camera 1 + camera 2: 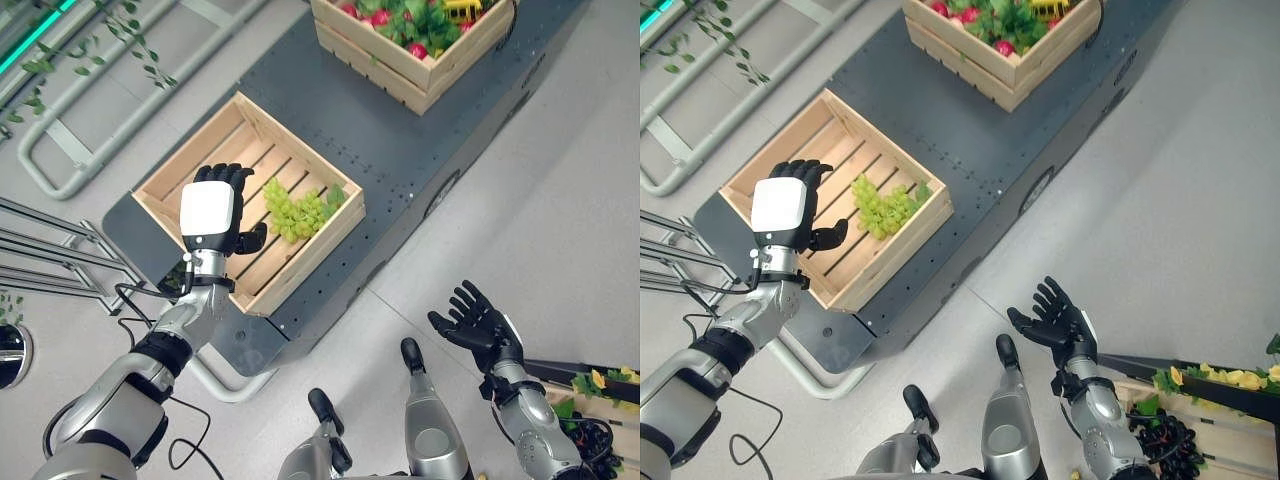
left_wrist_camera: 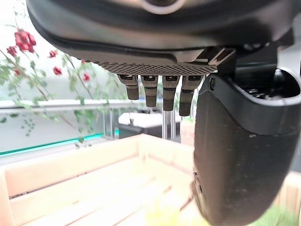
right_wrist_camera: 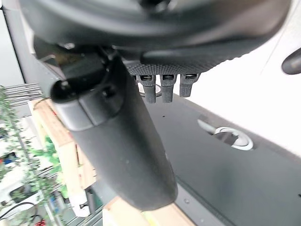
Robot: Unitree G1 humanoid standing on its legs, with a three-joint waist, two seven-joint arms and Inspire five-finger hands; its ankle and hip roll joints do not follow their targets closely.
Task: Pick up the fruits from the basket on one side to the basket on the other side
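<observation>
Your left hand (image 1: 210,215) has straight, empty fingers, poised over the near crate (image 1: 160,190) at frame centre-left, just beside the grapes (image 1: 297,212) inside. Right hand (image 1: 478,322) spread wide, lower right. Far crate (image 1: 400,62) of fruit, top.

My left hand (image 1: 213,210) hangs over the near crate (image 1: 160,192), just left of the grapes (image 1: 297,212) lying in it. A fuller crate (image 1: 420,70) sits farther back on the same desk (image 1: 400,140), and my right hand (image 1: 478,322) is over the floor (image 1: 560,200), well apart to the right.
</observation>
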